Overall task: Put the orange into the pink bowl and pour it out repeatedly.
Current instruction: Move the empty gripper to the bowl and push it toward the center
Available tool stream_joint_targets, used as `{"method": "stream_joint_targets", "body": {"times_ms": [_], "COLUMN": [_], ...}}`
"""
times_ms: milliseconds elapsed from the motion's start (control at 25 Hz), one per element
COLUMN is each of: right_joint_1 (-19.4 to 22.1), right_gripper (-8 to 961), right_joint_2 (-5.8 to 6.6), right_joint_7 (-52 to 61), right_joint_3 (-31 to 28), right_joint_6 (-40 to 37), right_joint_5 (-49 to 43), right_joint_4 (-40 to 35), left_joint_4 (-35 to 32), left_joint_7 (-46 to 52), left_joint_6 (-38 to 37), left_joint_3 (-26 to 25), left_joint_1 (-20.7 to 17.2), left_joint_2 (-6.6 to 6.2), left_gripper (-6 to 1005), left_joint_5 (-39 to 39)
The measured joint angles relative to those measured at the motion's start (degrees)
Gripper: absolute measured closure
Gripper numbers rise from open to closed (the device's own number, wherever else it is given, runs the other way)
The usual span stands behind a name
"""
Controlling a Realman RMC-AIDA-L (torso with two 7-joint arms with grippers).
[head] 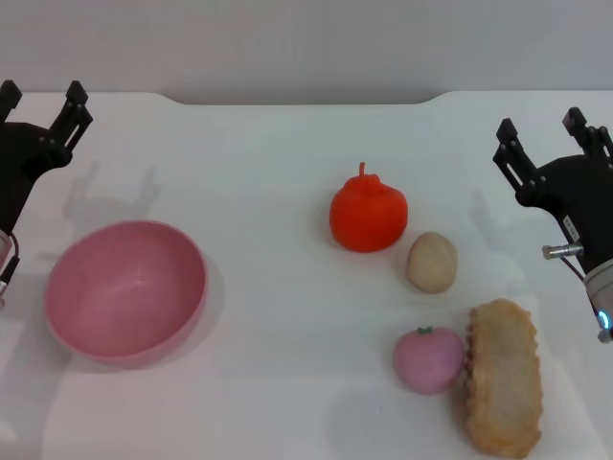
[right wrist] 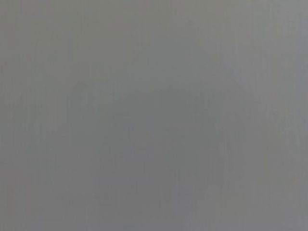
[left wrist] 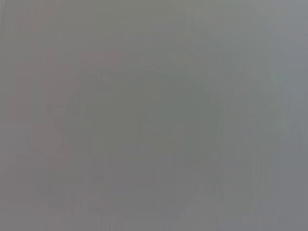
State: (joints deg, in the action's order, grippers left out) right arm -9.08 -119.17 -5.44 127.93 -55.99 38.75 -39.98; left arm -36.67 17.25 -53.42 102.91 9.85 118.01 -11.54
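Observation:
The orange (head: 369,214), bright red-orange with a small stem nub, sits on the white table right of centre. The pink bowl (head: 126,289) stands upright and empty at the left front. My left gripper (head: 41,103) is open and empty at the far left, behind the bowl. My right gripper (head: 539,132) is open and empty at the far right, well to the right of the orange. Both wrist views show only flat grey.
A small beige ball (head: 432,262) lies just right and in front of the orange. A small pink fruit with a green stem (head: 428,359) and a long tan pastry (head: 503,378) lie at the front right. The table's back edge (head: 306,98) runs behind everything.

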Motion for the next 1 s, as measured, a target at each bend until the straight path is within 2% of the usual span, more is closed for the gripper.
{"method": "stream_joint_targets", "body": {"times_ms": [560,640,680,720,760,800,840,880,920,960,1000], "right_joint_1": [-0.49,-0.55,-0.61,-0.67,-0.73,-0.78,-0.91,-1.04,-1.41,-1.41,-1.75], "right_gripper": [149,150,150,150,150,150,150,150,150,150,150], "right_joint_2": [0.18,0.18,0.20,0.22,0.24,0.26,0.28,0.30,0.35,0.35,0.36], "right_joint_7": [-0.01,-0.01,-0.01,-0.01,-0.01,-0.01,-0.01,-0.01,0.00,0.00,-0.01], "right_joint_3": [0.11,0.11,0.10,0.08,0.02,-0.05,-0.11,-0.12,-0.10,-0.10,-0.10], "right_joint_6": [0.00,0.00,0.00,0.01,0.11,0.22,0.32,0.40,0.50,0.50,0.57], "right_joint_5": [0.05,0.05,0.08,0.14,0.18,0.19,0.19,0.19,0.26,0.26,0.33], "right_joint_4": [0.17,0.17,0.17,0.15,0.09,0.02,-0.09,-0.15,-0.16,-0.16,-0.10], "left_joint_4": [-0.42,-5.36,-5.36,-8.96,-8.96,-24.55,-28.72,-34.75,-34.75,-43.68,-49.46], "left_joint_7": [-0.12,0.07,0.07,0.07,0.07,0.08,0.05,-0.08,-0.08,-0.49,-1.10], "left_joint_6": [0.08,3.67,3.67,6.70,6.70,23.01,27.59,36.04,36.04,48.50,58.47], "left_joint_3": [0.24,0.53,0.53,0.54,0.54,0.31,0.20,0.03,0.03,-0.49,-1.46], "left_joint_1": [-0.10,-1.49,-1.49,-2.44,-2.44,-5.67,-6.14,-6.97,-6.97,-7.67,-7.63], "left_joint_2": [-0.12,-0.77,-0.77,-1.27,-1.27,-3.53,-3.95,-4.58,-4.58,-5.36,-5.60], "left_gripper": [184,187,188,190,191,192,194,195,196,198,199], "left_joint_5": [0.53,0.67,0.67,0.82,0.82,3.00,3.74,4.98,4.98,6.20,6.34]}}
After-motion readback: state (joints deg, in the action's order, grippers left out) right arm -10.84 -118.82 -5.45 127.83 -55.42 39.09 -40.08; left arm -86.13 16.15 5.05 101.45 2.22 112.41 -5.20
